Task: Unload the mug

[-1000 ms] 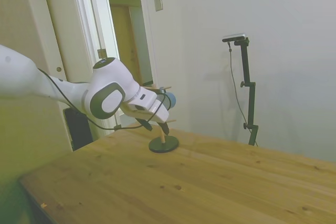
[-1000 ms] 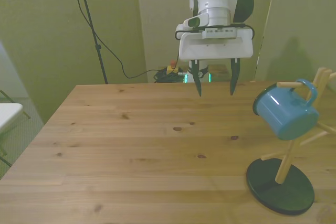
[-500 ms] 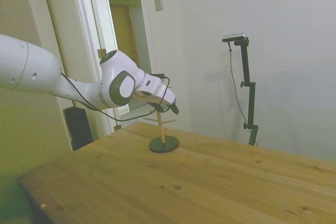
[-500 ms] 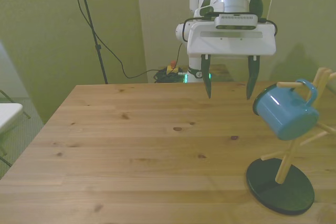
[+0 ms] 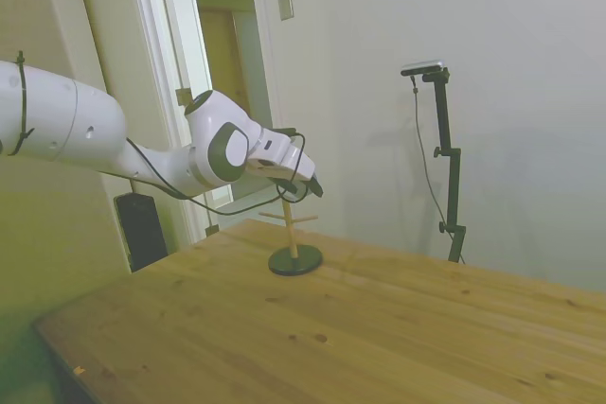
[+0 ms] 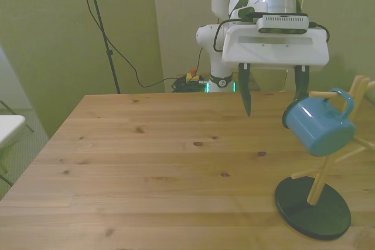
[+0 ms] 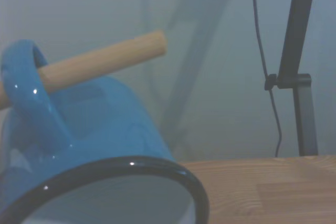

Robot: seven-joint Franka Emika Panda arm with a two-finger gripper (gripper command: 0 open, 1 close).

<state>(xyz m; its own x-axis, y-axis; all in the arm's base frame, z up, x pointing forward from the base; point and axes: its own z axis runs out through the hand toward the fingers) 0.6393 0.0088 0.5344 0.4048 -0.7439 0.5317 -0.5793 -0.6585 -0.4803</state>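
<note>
wooden table [image 6: 146, 168], white arm outstretched, tool [image 6: 274, 93] spread wide, empty, beside peg-hung mug [image 6: 319, 126]

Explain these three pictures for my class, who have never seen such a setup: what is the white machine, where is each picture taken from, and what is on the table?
The white machine is a robot arm ending in a two-finger gripper, open and holding nothing. One picture looks from the table's side, one from across the table, and the blurry close-up comes from a camera on the arm's wrist. On the wooden table stands a wooden peg stand on a dark round base. A blue mug hangs by its handle on one peg, tilted mouth-down. The gripper is beside the mug, not gripping it.
</note>
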